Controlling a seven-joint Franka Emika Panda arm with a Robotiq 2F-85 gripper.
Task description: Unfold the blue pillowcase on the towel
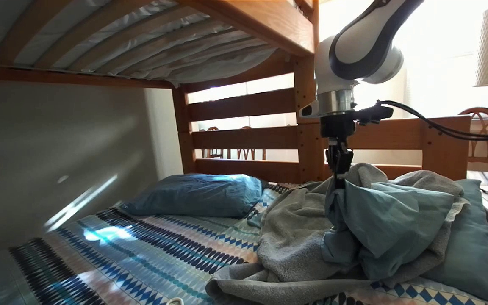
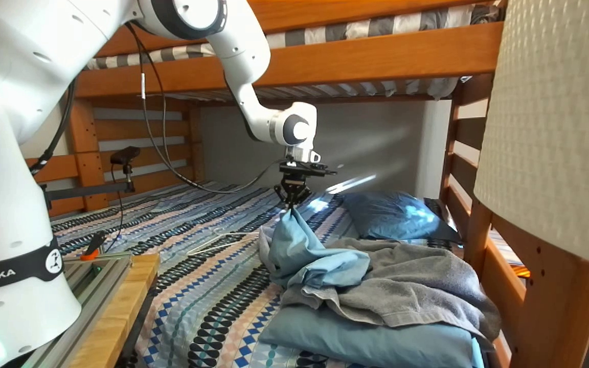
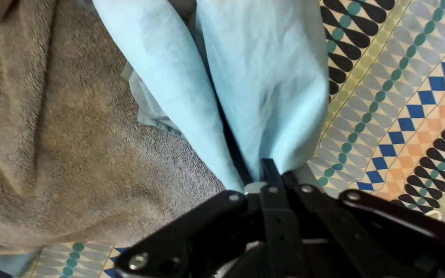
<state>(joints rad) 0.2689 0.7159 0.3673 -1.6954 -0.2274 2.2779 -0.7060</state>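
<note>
The blue pillowcase (image 1: 400,216) is held up in my gripper, with folds draped over the grey towel (image 1: 295,224). In an exterior view the pillowcase (image 2: 297,245) rises to a peak at my gripper (image 2: 290,207), with folds lying to one side on the towel (image 2: 417,276). In an exterior view my gripper (image 1: 339,182) points straight down. In the wrist view the gripper (image 3: 276,173) is shut on an edge of the pillowcase (image 3: 261,77), which hangs in two folds with a dark gap between them. The towel (image 3: 83,135) is bunched below and beside it.
A light blue pillow (image 2: 366,337) lies partly under the towel. A darker blue pillow (image 1: 201,195) lies by the wall. The upper bunk (image 1: 142,42) hangs over the bed, with wooden posts (image 1: 307,93) near the arm. A hanger (image 2: 218,240) and lampshade (image 2: 550,128) show.
</note>
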